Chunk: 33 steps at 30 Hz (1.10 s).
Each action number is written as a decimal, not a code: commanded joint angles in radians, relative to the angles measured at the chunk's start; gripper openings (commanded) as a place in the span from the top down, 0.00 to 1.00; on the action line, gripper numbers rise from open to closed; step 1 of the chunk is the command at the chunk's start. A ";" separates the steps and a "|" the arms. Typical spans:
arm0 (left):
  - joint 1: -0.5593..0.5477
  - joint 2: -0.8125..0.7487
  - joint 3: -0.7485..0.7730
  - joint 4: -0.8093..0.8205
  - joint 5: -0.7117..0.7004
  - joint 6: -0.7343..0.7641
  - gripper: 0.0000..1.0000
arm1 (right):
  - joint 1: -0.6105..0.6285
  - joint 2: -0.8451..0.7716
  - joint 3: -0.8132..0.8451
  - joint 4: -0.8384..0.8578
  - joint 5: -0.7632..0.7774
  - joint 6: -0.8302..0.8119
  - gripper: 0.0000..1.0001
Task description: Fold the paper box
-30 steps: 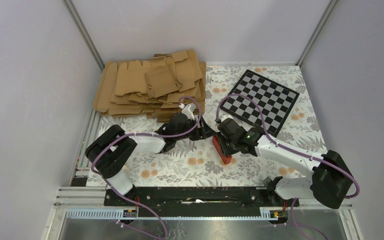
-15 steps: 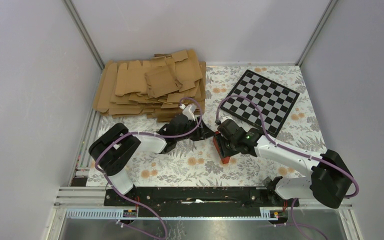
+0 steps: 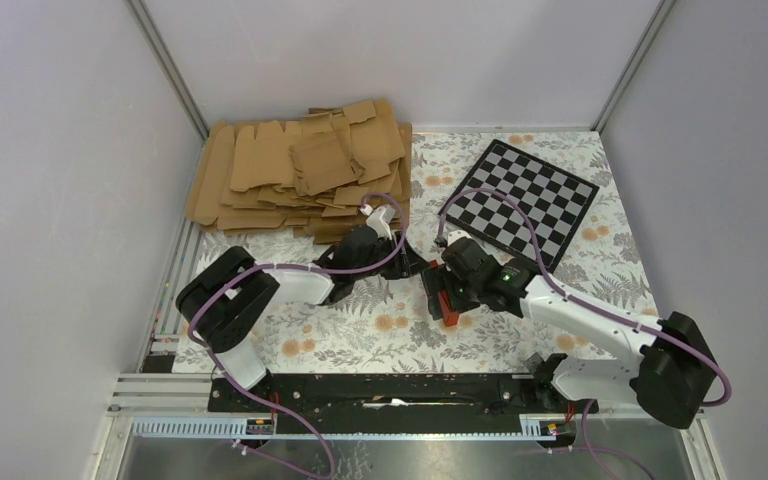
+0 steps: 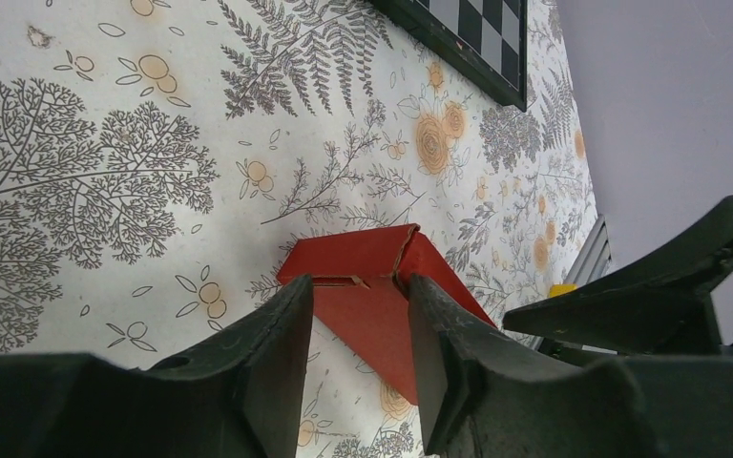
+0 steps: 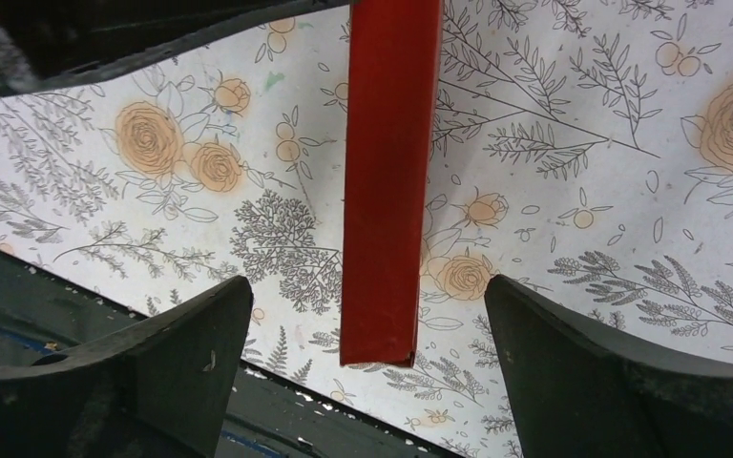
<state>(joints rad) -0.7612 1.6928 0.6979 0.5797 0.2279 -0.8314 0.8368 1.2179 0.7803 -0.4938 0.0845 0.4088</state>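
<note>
1. The paper box (image 3: pixel 448 312) is resting on the floral surface (image 3: pixel 360 335) near the middle, between the tips of the two arms. It is partly raised, and the left wrist view shows one crease peaking upward like a ridge.
2. The left gripper (image 4: pixel 355 282) is sitting low just beside the box. Its jaws are standing a narrow gap apart with red card showing through the gap, and they are not appearing to clamp anything.
3. The right gripper (image 5: pixel 367 286) is hovering over the box with its jaws spread wide. They are straddling a long red panel that is touching neither finger.
4. Judging from this, the step in hand is squaring up half-formed walls, with one arm bracing and the other pressing a panel over.
5. Doing it well is calling for the left jaws to act as a low stop against the box's side, so the thin card is not sliding across the surface.
6. The right jaws should be closing slowly and evenly near a crease, not mid-panel, because thin card is likely to buckle.
7. The likely risk is the ridge springing flat when pressure is coming off.
</note>
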 commanded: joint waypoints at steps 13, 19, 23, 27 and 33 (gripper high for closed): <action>-0.051 0.001 0.031 -0.188 -0.107 0.105 0.60 | -0.001 -0.156 0.090 -0.205 0.109 0.078 0.22; -0.063 -0.004 0.040 -0.200 -0.118 0.109 0.60 | -0.005 -0.164 0.081 -0.251 0.160 0.094 0.25; -0.067 -0.004 0.043 -0.205 -0.118 0.110 0.60 | -0.007 -0.130 0.065 -0.243 0.165 0.094 0.25; -0.069 -0.005 0.040 -0.207 -0.119 0.112 0.60 | -0.008 -0.077 0.037 -0.211 0.136 0.096 0.25; -0.069 -0.007 0.037 -0.208 -0.120 0.116 0.60 | -0.006 0.010 0.021 -0.213 0.131 0.111 0.25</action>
<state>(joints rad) -0.8207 1.6772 0.7406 0.4984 0.1390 -0.7616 0.8349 1.1805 0.8139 -0.6777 0.1902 0.5079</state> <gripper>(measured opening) 0.402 0.747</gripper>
